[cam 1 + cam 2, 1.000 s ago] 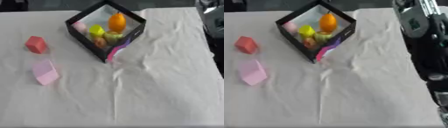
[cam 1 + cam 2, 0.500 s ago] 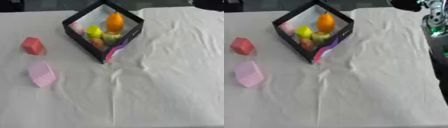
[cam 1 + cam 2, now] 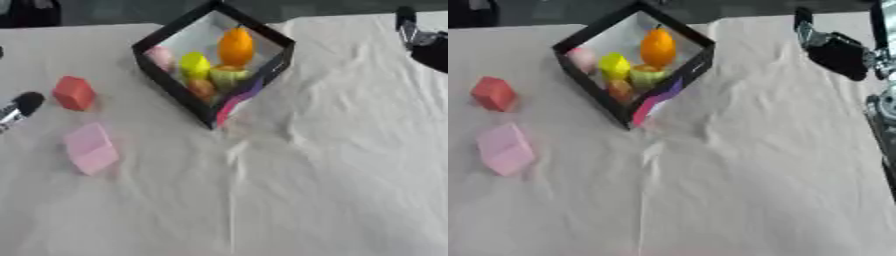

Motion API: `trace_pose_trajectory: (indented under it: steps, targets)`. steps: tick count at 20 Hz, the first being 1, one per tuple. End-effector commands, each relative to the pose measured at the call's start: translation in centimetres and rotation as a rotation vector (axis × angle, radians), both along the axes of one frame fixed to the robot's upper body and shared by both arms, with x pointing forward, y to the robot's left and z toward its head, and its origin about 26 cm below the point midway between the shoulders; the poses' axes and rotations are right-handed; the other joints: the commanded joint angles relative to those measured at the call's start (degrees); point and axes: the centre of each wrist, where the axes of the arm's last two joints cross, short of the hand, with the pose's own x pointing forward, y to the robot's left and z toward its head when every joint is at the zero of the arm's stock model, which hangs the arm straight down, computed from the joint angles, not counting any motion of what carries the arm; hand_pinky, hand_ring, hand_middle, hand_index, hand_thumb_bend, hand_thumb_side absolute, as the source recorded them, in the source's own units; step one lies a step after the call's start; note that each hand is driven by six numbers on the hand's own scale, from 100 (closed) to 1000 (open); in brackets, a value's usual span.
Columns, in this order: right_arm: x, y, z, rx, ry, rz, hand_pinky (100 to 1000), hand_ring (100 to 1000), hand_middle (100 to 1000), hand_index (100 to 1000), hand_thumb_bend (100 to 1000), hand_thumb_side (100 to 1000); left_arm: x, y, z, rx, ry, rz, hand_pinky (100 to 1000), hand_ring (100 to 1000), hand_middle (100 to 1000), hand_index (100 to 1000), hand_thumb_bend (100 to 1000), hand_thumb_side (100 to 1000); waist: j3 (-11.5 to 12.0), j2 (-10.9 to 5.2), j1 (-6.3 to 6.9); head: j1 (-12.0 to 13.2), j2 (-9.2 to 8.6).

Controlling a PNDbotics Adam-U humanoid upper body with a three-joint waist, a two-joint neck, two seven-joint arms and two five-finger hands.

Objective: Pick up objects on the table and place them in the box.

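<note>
A black box [image 3: 171,86] stands tilted at the table's far middle. It holds an orange fruit shape [image 3: 234,46], a yellow piece [image 3: 194,64], a green piece [image 3: 227,76] and a pink piece [image 3: 160,56]. On the cloth to its left lies a red block [image 3: 73,93], and nearer me a pink block [image 3: 90,148]. A black and silver tip of my left hand [image 3: 21,106] shows at the left edge, just left of the red block and apart from it. My right hand [image 3: 839,52] hangs open at the far right, holding nothing.
A wrinkled white cloth [image 3: 289,190] covers the table. A purple and pink flap [image 3: 234,100] hangs at the box's near corner. My right arm's metal parts [image 3: 882,107] run down the right edge of the right eye view. Dark floor lies beyond the far edge.
My left hand has come into view at the left edge beside the red block. My right arm has drawn back toward the right and nearer me. The blocks and box have not moved.
</note>
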Motion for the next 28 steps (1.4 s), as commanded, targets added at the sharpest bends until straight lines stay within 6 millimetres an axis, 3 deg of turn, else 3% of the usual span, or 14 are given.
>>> trace_pose_trajectory:
  steps: [1,6,7,12,18,28]
  targets:
    - [-0.7,-1.1,0.9,0.216,-0.016,0.073,834,784,796,861,157,460,-0.2,0.5,3.5,0.200,0.104,-0.013,882,891,844,892,650,448,0.2,-0.90,-0.29,0.0,-0.29]
    - [-0.9,-1.3,0.4,0.302,0.058,0.083,839,790,801,873,220,460,-0.1,0.2,3.3,0.297,0.190,0.022,893,895,825,861,699,276,0.2,-1.03,-0.15,0.4,-0.09]
    - [-0.8,-1.2,0.4,0.304,0.064,0.085,837,787,799,873,259,453,-0.1,0.1,3.1,0.297,0.210,0.032,884,882,804,846,693,100,0.2,-1.05,-0.12,0.5,-0.10]
    - [-0.8,-0.9,0.3,0.306,0.100,0.092,834,782,794,869,279,459,0.1,-0.8,1.8,0.242,0.307,0.074,881,863,752,823,748,100,-0.2,-1.12,-0.07,0.9,0.13]
    - [-0.5,-0.6,0.1,0.317,0.126,0.096,833,779,792,868,282,464,0.4,-1.8,1.1,0.206,0.338,0.095,880,866,753,830,740,100,-0.3,-1.13,-0.09,1.4,0.19]
    - [-0.3,-0.7,-0.4,0.328,0.147,0.076,829,771,785,862,285,465,0.8,-3.4,1.3,0.133,0.334,0.038,876,870,747,830,761,139,-0.3,-1.09,0.07,1.7,0.19]
